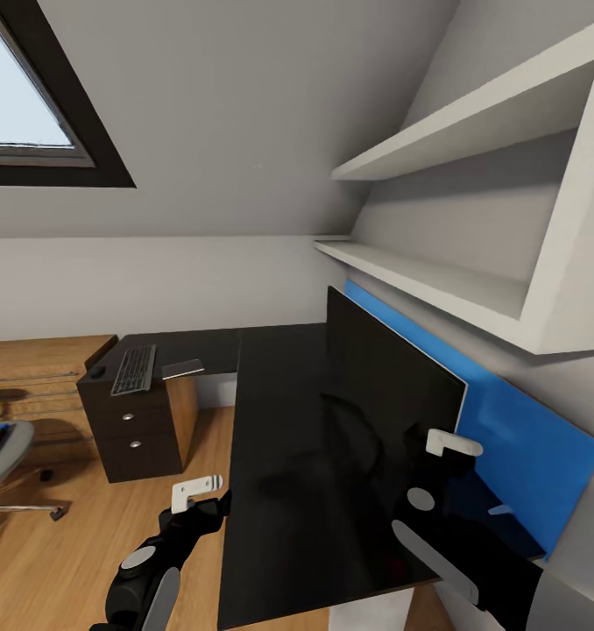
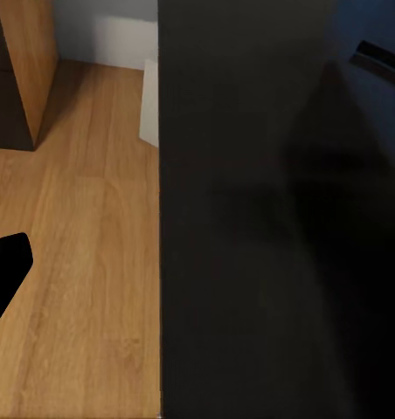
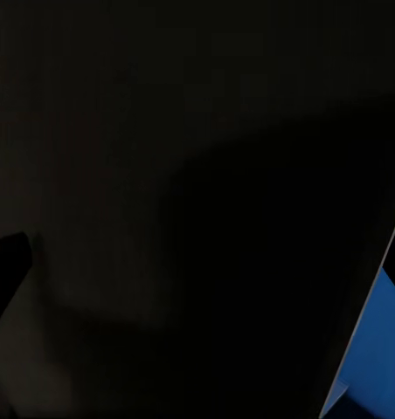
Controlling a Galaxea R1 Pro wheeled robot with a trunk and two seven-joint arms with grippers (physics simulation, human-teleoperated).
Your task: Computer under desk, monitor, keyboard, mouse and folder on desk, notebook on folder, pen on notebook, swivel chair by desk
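Monitor step done: wide flat black monitor [image 1: 380, 412] stood on glossy black desk [image 1: 271, 456]; next needed fetching slim dark keyboard [image 1: 135, 369]; both grippers' jaw states unreadable.

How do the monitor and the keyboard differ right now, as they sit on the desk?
The monitor stands upright near the robot, large and plain black; the keyboard lies flat at the far end above the drawers, much smaller, with grey keys. Both rest on the black desk.

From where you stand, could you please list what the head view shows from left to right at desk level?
swivel chair → mouse → keyboard → notebook → monitor → blue wall panel
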